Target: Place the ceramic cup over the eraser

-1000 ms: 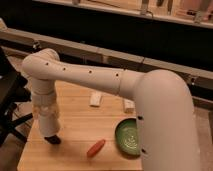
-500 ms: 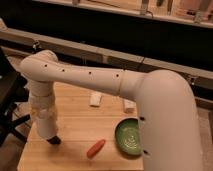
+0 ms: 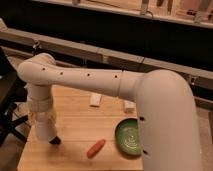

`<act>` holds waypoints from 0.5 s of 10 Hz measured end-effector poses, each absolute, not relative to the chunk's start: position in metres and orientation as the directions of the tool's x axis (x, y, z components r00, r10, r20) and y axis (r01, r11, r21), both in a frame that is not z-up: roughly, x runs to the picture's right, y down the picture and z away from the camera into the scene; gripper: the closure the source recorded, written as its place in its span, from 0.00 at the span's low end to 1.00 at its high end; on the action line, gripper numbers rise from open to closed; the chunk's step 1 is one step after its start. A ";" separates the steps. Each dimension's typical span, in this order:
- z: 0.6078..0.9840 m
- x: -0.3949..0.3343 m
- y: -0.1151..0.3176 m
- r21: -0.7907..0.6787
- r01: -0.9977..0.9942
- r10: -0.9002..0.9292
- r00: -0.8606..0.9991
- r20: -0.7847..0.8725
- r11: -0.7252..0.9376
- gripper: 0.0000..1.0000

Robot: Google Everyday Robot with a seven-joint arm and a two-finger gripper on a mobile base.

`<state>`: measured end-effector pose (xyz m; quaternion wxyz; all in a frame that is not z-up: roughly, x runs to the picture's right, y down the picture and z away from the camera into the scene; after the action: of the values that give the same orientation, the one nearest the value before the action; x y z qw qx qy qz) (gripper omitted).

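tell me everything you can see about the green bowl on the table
The green bowl is round and shallow, glossy like glazed ceramic or plastic, with faint ribbing inside. It sits upright and looks empty on the wooden table, near its front right corner. The robot's arm hides part of its right rim. The orange carrot-like piece lies just left of it, apart. The gripper is far off, at the table's left side.

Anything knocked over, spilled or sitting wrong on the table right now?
Nothing stands out. The pincer hangs over the table's left front, empty. The orange piece, green bowl and two whitish blocks lie undisturbed on the table.
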<state>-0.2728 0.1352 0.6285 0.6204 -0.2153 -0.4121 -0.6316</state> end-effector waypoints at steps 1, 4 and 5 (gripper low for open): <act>0.630 -0.272 0.137 0.251 0.962 -0.608 -0.135 0.782 0.109 0.27; 0.634 -0.271 0.141 0.244 0.964 -0.611 -0.131 0.781 0.106 0.20; 0.635 -0.271 0.142 0.242 0.964 -0.608 -0.128 0.784 0.109 0.20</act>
<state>-0.2705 0.1419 0.6352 0.6231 -0.2184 -0.4079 -0.6306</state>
